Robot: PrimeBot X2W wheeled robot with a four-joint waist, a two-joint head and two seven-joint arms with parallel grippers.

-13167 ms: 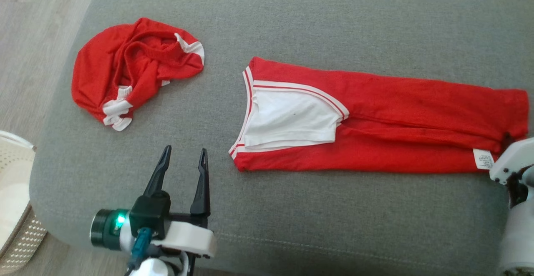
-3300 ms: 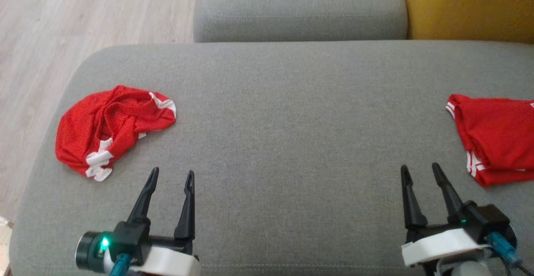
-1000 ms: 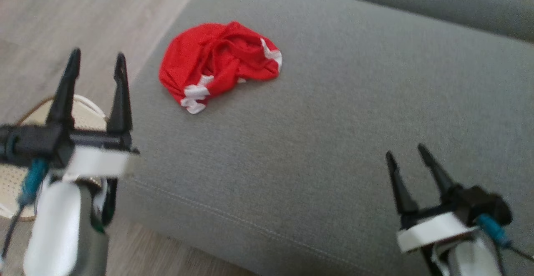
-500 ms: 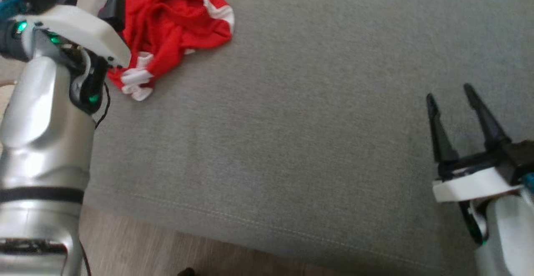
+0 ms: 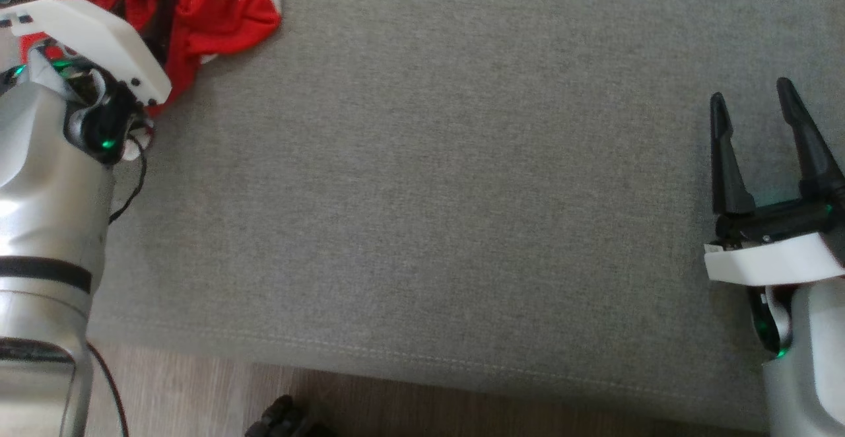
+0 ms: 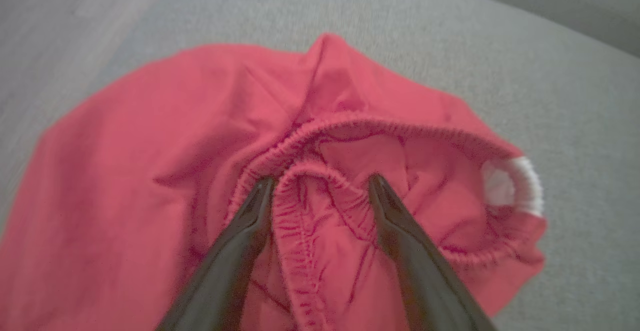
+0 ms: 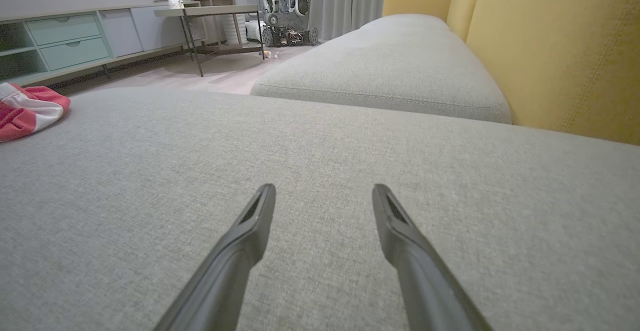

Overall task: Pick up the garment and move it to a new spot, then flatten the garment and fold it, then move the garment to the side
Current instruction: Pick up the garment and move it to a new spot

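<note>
Hanging over the crumpled red garment (image 5: 218,8), the left gripper (image 6: 321,181) has its two dark fingers spread wide and nothing is clamped between them. In the left wrist view the fingertips stand one on each side of a raised fold of the elastic waistband (image 6: 350,121). Whether they already press into the cloth I cannot tell, because the picture is a little blurred. The garment looks like a pair of shorts with a white trim patch (image 6: 515,186) at one edge. It lies in a heap near the left end of the grey sofa cushion (image 5: 429,193), at the top left corner of the head view, and the white wrist cover of the left arm hides part of it.

The right gripper (image 5: 752,92) is well apart from the garment, at the right side of the same cushion. Its fingers are also wide apart and empty, and they point over bare grey fabric. In the right wrist view a second grey cushion (image 7: 400,71) lies behind, just beside a yellow backrest (image 7: 575,46). A strip of wooden floor (image 5: 185,397) shows below the cushion's front edge.
</note>
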